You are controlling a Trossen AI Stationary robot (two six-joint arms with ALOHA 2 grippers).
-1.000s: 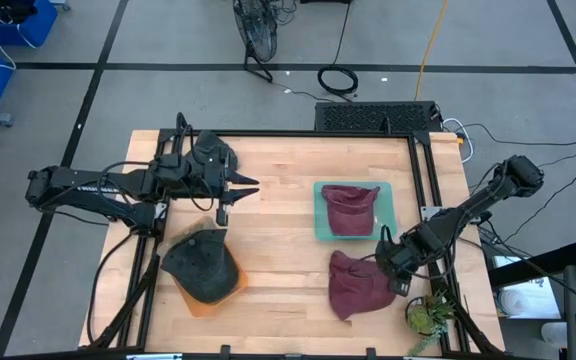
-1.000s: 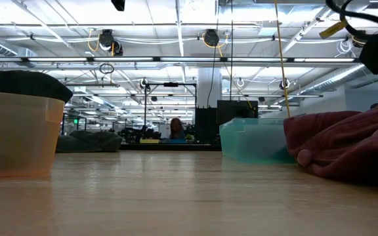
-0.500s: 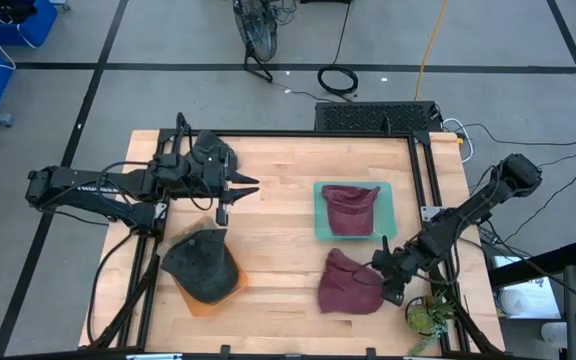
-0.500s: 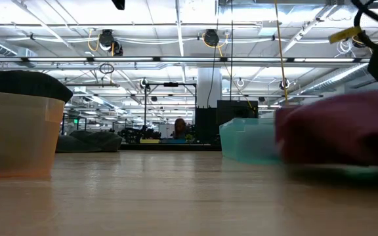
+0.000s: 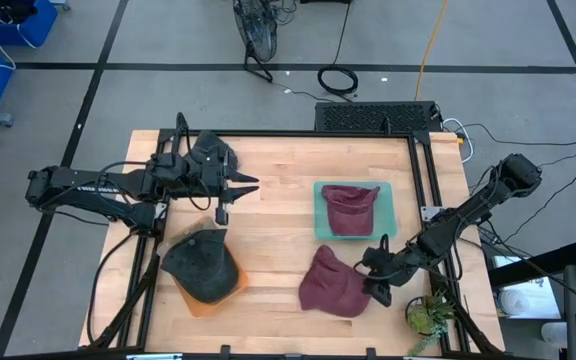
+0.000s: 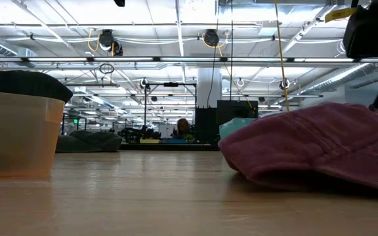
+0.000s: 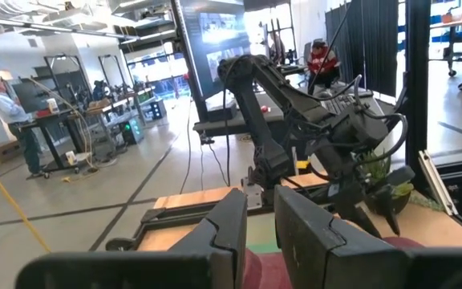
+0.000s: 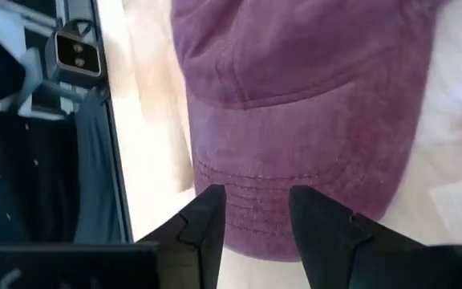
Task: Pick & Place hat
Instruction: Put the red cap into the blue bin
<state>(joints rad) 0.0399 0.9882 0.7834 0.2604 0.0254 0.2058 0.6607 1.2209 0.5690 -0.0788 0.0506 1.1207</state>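
A maroon hat (image 5: 330, 285) (image 6: 314, 144) lies on the table's near right part, resting on its rim, with its brim toward my right gripper (image 5: 374, 279). In the right wrist view that gripper (image 8: 257, 197) is open. Its two fingers stand over the stitched brim (image 8: 295, 201), slanting down from the table's right. My left gripper (image 5: 236, 195) (image 7: 261, 209) hovers over the table's far left part with a narrow gap between its fingers and touches nothing. My right gripper has both fingers (image 8: 207, 213) over the top face of the hat's brim, near its edge (image 8: 259, 253). It comes from above and from the table's right. The brim shows flat between the fingers. I cannot tell whether the tips touch it.
A second maroon hat (image 5: 351, 208) lies in a teal tray (image 5: 320, 235) just beyond the first. A dark hat (image 5: 200, 262) sits on an orange container (image 5: 208, 303) (image 6: 15, 131) at near left. A small plant (image 5: 426, 315) stands at the near right corner. Bare wood lies between the containers.
My right gripper has moved toward the table's left and slightly toward its near edge. The maroon hat has gone with it, from near the right edge toward the middle. It was bunched up and now lies more spread out on the table.
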